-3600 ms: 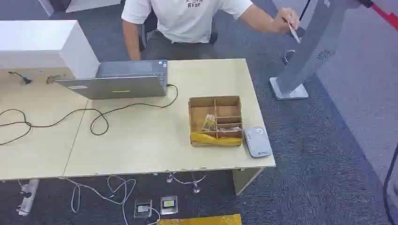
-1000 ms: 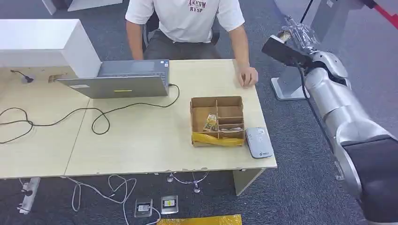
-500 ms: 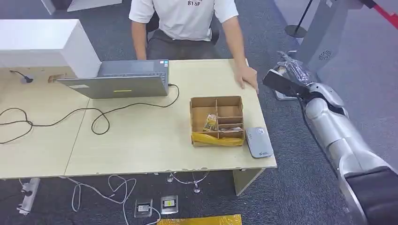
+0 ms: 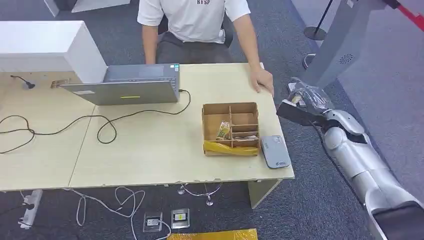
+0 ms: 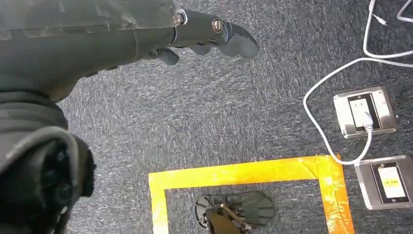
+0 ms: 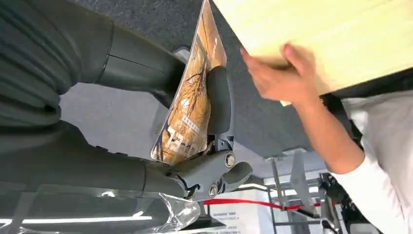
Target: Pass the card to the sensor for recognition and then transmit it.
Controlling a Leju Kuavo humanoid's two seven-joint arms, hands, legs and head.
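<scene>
Beside table, right hand [image 4: 306, 100] around card [image 6: 191, 102]

The card [image 6: 191, 105] is orange-brown with dark branch-like markings. The divided box [image 4: 230, 129] is brown cardboard with yellow tape; the sensor [image 4: 275, 151] is grey.

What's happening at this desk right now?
The robot's right hand holds a printed card out past the right end of the table, near a seated person's hand resting on the table edge. The grey sensor lies on the table beside the cardboard box, and the card is not over it. The left hand hangs over the carpet, holding nothing.
</scene>
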